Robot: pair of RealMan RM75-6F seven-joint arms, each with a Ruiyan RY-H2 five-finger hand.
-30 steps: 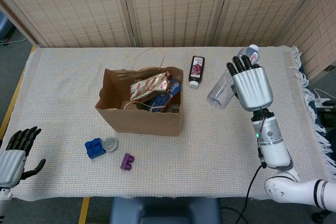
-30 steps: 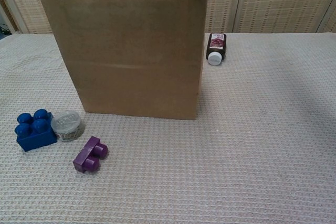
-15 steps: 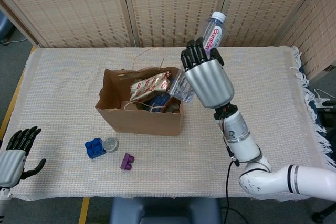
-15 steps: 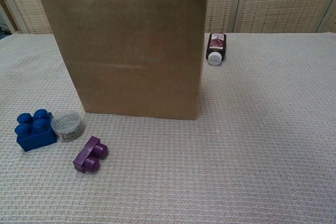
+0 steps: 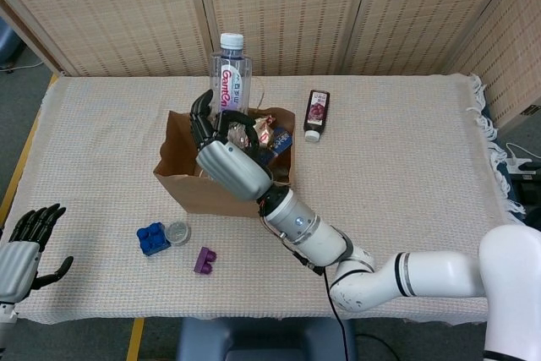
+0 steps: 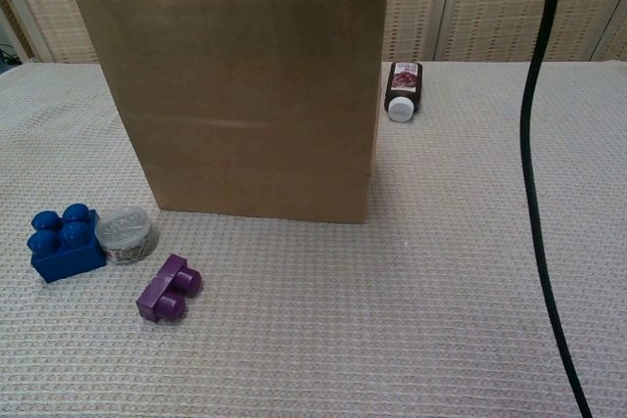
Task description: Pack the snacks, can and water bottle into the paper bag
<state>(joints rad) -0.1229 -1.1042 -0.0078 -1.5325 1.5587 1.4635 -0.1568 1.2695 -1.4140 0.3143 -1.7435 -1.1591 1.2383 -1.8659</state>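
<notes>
A: Right hand (image 5: 228,162) status?

B: Wrapped around the water bottle (image 5: 230,73), fingers (image 5: 203,116) curled on the lower body. Bottle upright, white cap on top, label facing the head camera. Hand sits over the open mouth of the paper bag (image 5: 221,192), bottle base hidden behind the hand, so I can't tell how far into the bag it reaches.

A: What's under the hand?

B: Snack packs (image 5: 264,134) just to the right of the hand inside the bag, a gold and red wrapper and something blue beside it. Chest view shows only the bag's front wall (image 6: 245,105) and a bit of wrapper over the rim.

A: Left hand?

B: Left hand (image 5: 24,253) is well apart from the right one, off the near left corner of the table (image 5: 397,209). Fingers spread, holding nothing.

A: Anything else near the right hand?

B: Dark small bottle (image 5: 316,114) lying on its side, right of the hand and beyond the bag (white cap pointing toward the robot). Below the forearm, in front of the bag: blue block (image 5: 152,238), touching a small round container (image 5: 177,232), then a purple block (image 5: 204,260) a little further right. Black cable (image 6: 537,193) hangs down the right side of the chest view.
</notes>
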